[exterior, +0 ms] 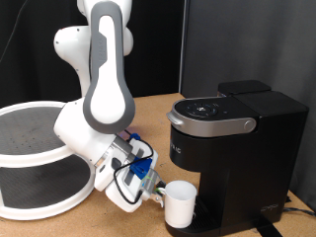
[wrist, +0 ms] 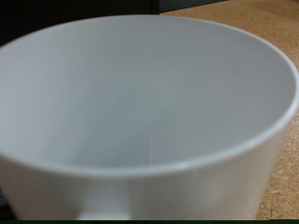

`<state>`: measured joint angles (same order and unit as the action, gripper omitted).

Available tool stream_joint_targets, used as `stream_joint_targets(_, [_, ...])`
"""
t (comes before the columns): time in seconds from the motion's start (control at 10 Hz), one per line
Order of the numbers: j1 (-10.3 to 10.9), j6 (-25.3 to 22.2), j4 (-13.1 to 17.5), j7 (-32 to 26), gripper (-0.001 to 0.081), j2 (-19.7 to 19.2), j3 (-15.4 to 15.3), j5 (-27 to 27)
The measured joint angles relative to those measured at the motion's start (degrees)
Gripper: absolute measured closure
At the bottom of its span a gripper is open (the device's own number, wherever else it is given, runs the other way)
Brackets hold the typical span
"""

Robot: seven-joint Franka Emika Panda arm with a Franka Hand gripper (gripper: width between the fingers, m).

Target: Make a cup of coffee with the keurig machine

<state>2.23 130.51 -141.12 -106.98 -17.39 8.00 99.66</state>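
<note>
The white cup (exterior: 179,203) stands upright at the front of the black keurig machine (exterior: 232,138), on or just above its drip tray area at the exterior view's bottom. The machine's grey lid handle (exterior: 212,123) is down. My gripper (exterior: 158,196) reaches in from the exterior view's left, its fingertips at the cup's left side. The handle is hidden there. In the wrist view the cup's empty white inside (wrist: 140,93) fills the picture, and no fingers show.
A round white two-tier stand (exterior: 35,158) sits at the exterior view's left on the brown table (exterior: 153,109). The white arm (exterior: 104,79) bends over the middle. A dark curtain hangs behind.
</note>
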Motion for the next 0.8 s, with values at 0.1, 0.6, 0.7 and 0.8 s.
stream_joint_targets(0.1, [0.0, -0.3, 0.1, 0.0, 0.0552, -0.3, 0.0, 0.0])
stream_joint_targets(0.6, [-1.2, -5.0, -1.0, 0.5, 0.0061, 1.6, 1.0, -2.0])
stream_joint_targets(0.7, [-2.0, -7.1, -1.9, 1.0, 0.0018, 3.3, 1.5, -3.4])
stream_joint_targets(0.8, [-2.5, -8.7, -2.8, 1.9, 0.0018, 4.9, 2.0, -4.9])
